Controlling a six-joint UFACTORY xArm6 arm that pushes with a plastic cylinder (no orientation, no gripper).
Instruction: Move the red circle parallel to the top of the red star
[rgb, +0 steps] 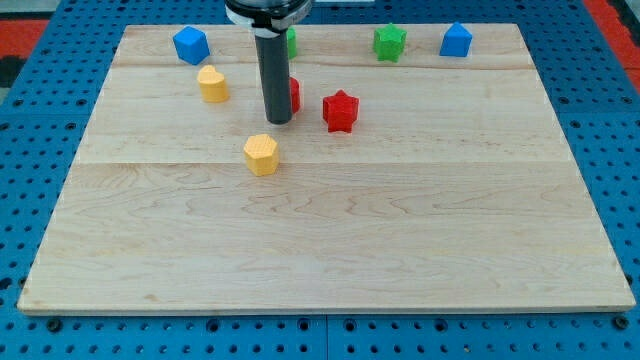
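The rod's tip (278, 121) rests against the red circle (294, 95), which is largely hidden behind the rod near the worktop's (330, 250) top edge, just left of the red star (340, 111), apparently to nudge it level; no hand exists.
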